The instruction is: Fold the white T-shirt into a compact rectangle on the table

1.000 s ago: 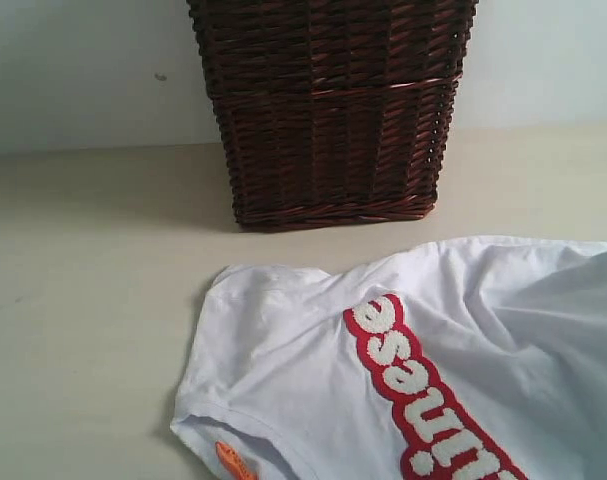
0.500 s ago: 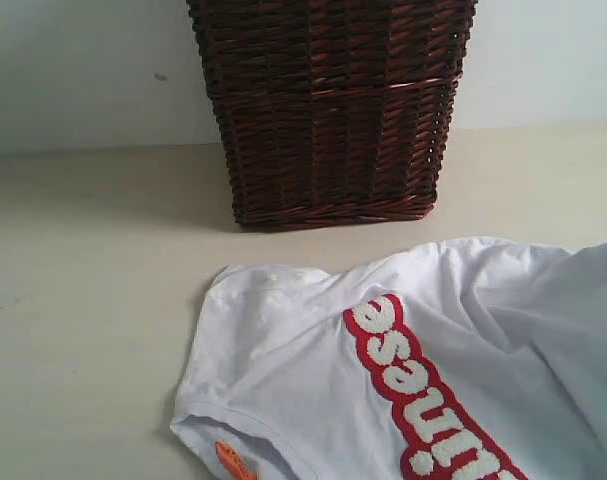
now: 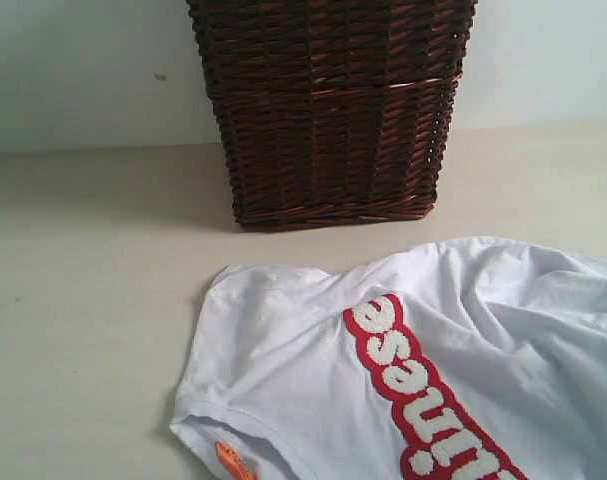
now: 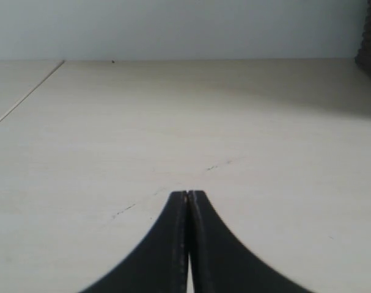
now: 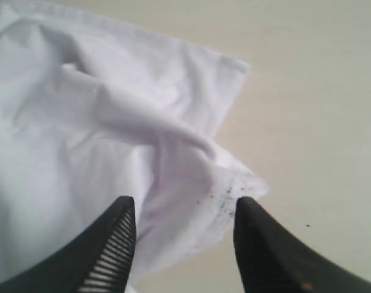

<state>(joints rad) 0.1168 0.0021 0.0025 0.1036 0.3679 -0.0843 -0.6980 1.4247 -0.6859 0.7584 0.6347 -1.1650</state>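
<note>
Presently: the white T-shirt [image 3: 313,380] lies on the table [image 3: 83,300], towards the near right of the scene, and runs out of the exterior view at the near and right edges. It is spread open and wrinkled, with the red-outlined lettering [image 3: 423,400] face up and an orange tag [image 3: 233,462] at its near left seam. It is not yet a compact rectangle.

Right gripper [image 5: 183,201]: jaws stand apart and clamp nothing. It hangs just above a loose corner of the shirt's hem where cloth gives way to bare table. Small dark specks show on that corner.

Left gripper [image 4: 189,194]: fingers pressed together, nothing between them, only bare table below. No cloth appears in its wrist view, so it seems well apart from the shirt.

Step in hand (judgement): early in the folding, between grips. The right arm is placed to take the hem corner.

Next move calls for (judgement): lowering, pinching the corner cleanly despite the bunched wrinkles, then carrying it across the shirt. The left arm would have to come over to the garment to help.

Container: a dark wicker basket [image 3: 328,110] stands at the far centre, near the shirt's far edge but apart from it. Its mouth is above the frame, so I cannot tell the contents.
</note>
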